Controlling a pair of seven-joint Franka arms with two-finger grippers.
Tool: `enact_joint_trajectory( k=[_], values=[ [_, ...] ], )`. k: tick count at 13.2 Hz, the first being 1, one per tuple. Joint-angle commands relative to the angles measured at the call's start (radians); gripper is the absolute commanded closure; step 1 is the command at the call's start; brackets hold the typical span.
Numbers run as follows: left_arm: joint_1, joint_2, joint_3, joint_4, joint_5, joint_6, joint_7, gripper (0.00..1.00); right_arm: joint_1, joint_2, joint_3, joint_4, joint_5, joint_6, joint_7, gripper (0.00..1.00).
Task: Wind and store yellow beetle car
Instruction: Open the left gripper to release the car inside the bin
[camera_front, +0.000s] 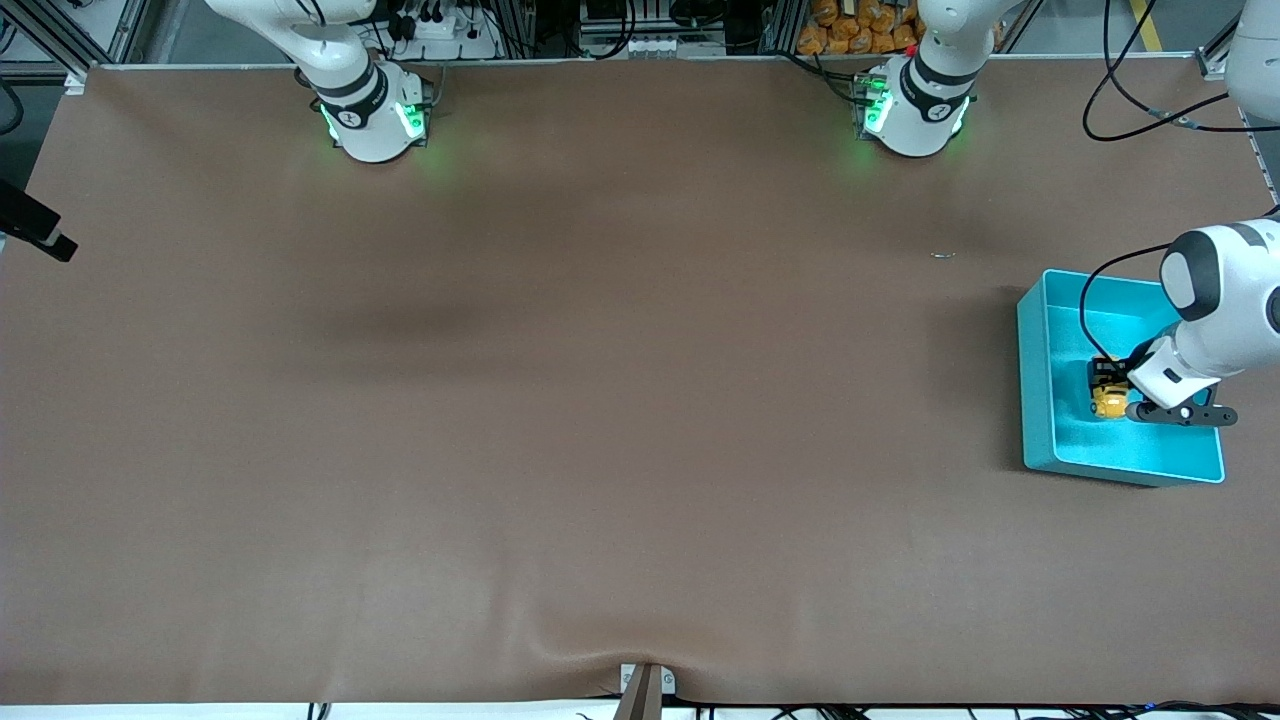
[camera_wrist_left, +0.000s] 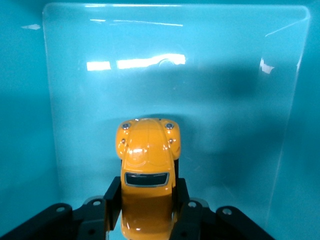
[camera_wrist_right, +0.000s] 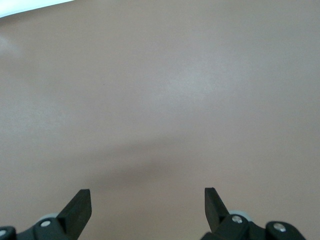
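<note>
No brand, label or readable writing shows on anything in view. The yellow beetle car (camera_wrist_left: 148, 165) is gripped across its flanks by the left pincer (camera_wrist_left: 147, 200), whose two black fingers (camera_wrist_left: 113, 197) press against its sides. The car's long axis lies about level, across the downward-pointing fingers, and its rounded end with the small round lamps points sideways, toward the top of the left wrist view, with its roof up toward the camera. In the front view the left pincer (camera_front: 1108, 392) holds the car (camera_front: 1108, 402) inside the bin, low over its floor; whether the wheels touch the floor cannot be told. The bin stands on the brown table (camera_front: 600, 400) at the left arm's end. The right pincer (camera_wrist_right: 147, 205) hangs over bare table with its fingers spread wide and nothing between them; the right arm waits.
</note>
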Motion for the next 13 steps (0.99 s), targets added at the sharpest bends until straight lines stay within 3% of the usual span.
enact_joint_trajectory(
  k=[1, 3, 4, 5, 6, 7, 13],
  values=[
    [0.011, 0.037, -0.008, 0.036, 0.034, 0.022, -0.025, 1.00, -0.012, -0.001, 0.009, 0.005, -0.006, -0.018, -0.005, 0.00],
    [0.009, 0.050, -0.008, 0.048, 0.034, 0.023, -0.025, 1.00, -0.010, -0.001, 0.009, 0.007, -0.006, -0.023, -0.005, 0.00],
    [0.009, 0.050, -0.008, 0.048, 0.034, 0.023, -0.025, 0.95, -0.009, -0.001, 0.009, 0.005, -0.006, -0.023, -0.005, 0.00],
    [0.009, 0.050, -0.008, 0.048, 0.034, 0.023, -0.028, 0.72, -0.008, -0.001, 0.009, 0.007, -0.006, -0.022, -0.005, 0.00],
    [0.009, 0.050, -0.010, 0.048, 0.034, 0.023, -0.028, 0.40, -0.008, 0.000, 0.009, 0.007, -0.005, -0.020, -0.005, 0.00],
    [0.009, 0.050, -0.010, 0.048, 0.034, 0.023, -0.028, 0.00, -0.007, -0.001, 0.011, 0.007, -0.005, -0.019, -0.005, 0.00],
    [0.009, 0.041, -0.010, 0.046, 0.034, 0.023, -0.031, 0.00, -0.002, 0.000, 0.012, 0.008, -0.003, -0.012, -0.005, 0.00]
  ],
)
